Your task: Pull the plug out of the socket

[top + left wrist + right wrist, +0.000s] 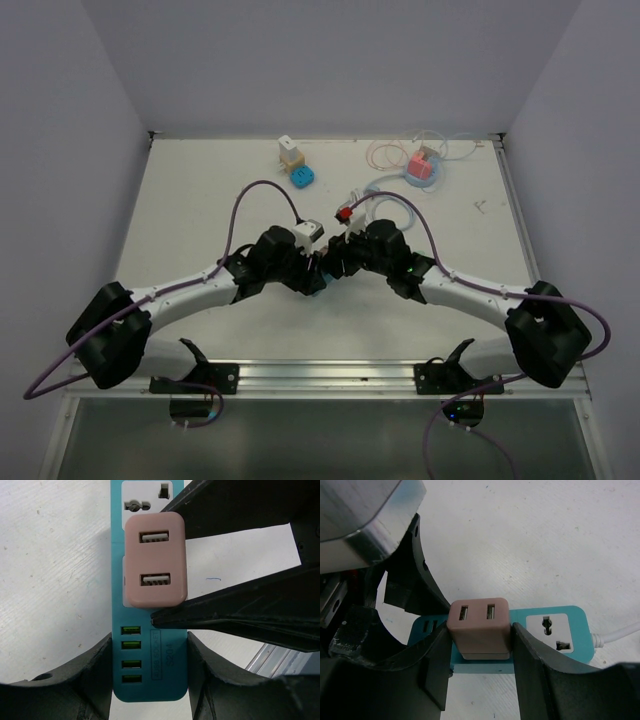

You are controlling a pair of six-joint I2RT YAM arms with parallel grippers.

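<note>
A pink two-port USB plug sits in a teal power strip held above the white table. My right gripper is shut on the plug, one finger pressed against each side. My left gripper is shut on the strip at its end with the green USB ports, just below the plug. The right gripper's fingers reach in from the right in the left wrist view. In the top view both grippers meet at mid-table and hide the plug; only a bit of the teal strip shows.
At the table's back stand a white charger with a blue socket block, and a pink plug on a light socket with coiled cable. A small red part sits on the right wrist. The strip's white cord runs off right.
</note>
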